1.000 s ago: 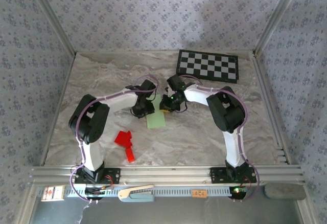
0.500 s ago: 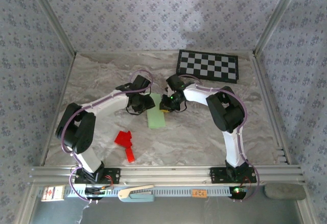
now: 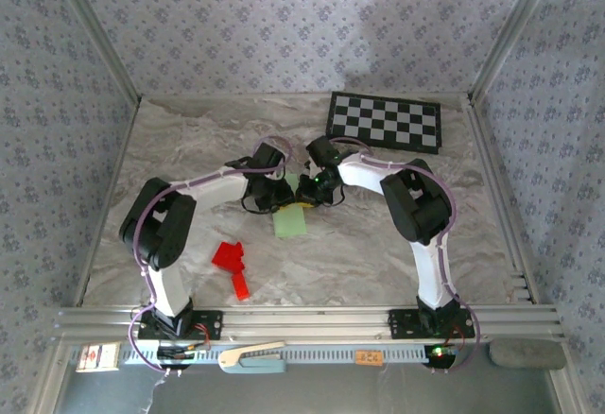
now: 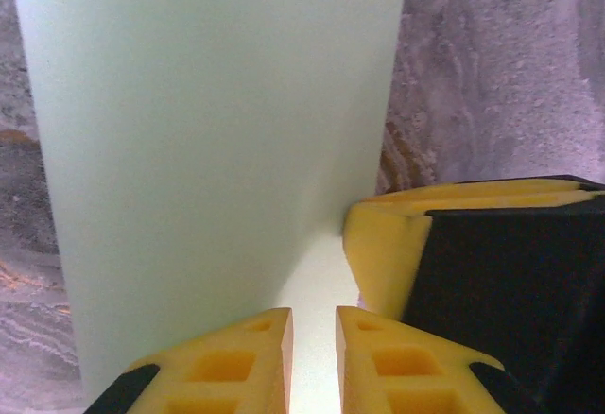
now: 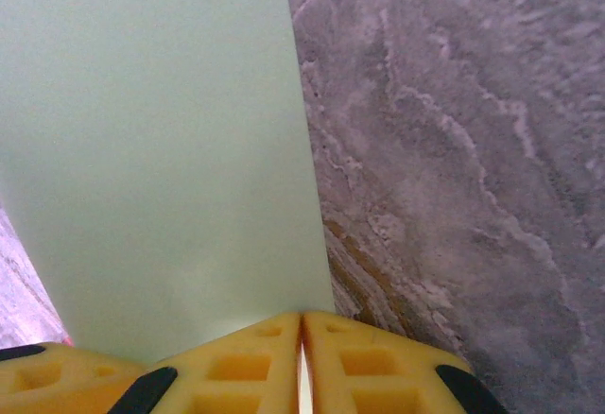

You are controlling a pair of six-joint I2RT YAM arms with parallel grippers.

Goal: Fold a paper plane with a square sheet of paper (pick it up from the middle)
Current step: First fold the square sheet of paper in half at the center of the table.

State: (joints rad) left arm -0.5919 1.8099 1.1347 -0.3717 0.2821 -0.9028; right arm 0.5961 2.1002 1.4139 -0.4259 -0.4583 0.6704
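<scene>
Pale green sheet (image 3: 290,222) lies mid-way across the table (image 3: 406,244), a narrow rectangle with both grippers about halfway along it. Left gripper (image 4: 314,353): tips a sliver apart over the sheet's middle; cannot tell if it grips. Right gripper (image 5: 302,357): tips pressed together, at the sheet's right long edge just beside. Advice: seat left fully, then lift both level.
</scene>
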